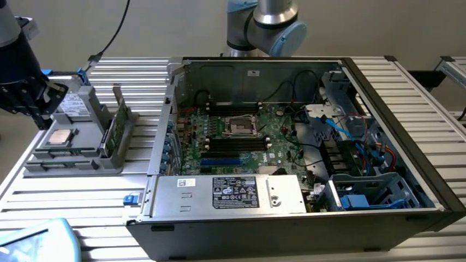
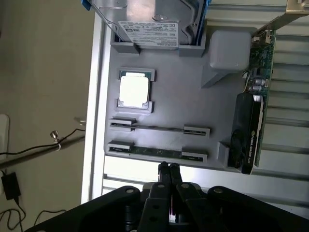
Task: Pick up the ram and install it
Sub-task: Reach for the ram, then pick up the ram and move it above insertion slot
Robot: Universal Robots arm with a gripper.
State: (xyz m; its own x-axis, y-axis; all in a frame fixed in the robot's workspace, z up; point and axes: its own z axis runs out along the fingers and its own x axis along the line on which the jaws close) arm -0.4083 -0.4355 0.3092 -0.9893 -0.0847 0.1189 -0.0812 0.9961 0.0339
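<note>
Hovering with the gripper (image 2: 168,169) pointed straight down over the slatted table (image 2: 287,179), just off the rim of the grey tray (image 2: 174,104). Fingers pressed flat together, tip against tip, pinching nothing that can be seen. Nearest to the ram (image 2: 157,152), lying on its long edge between two small holders in the tray row closest to the fingertips; close to it, not touching. Beside that row, a second thin strip (image 2: 158,128) in a parallel pair of holders, then a square processor chip (image 2: 134,91) in its own seat. Farther along the tray, a hard drive (image 2: 149,31) and, standing on edge at one side, a graphics card (image 2: 250,140).

Seen from outside, black wrist and hand hanging low at the exterior view's left, above the tray. Grey-and-blue arm joint (image 1: 269,24) raised behind the open computer case (image 1: 291,232), which sits just beside the tray on the exterior view's right.
</note>
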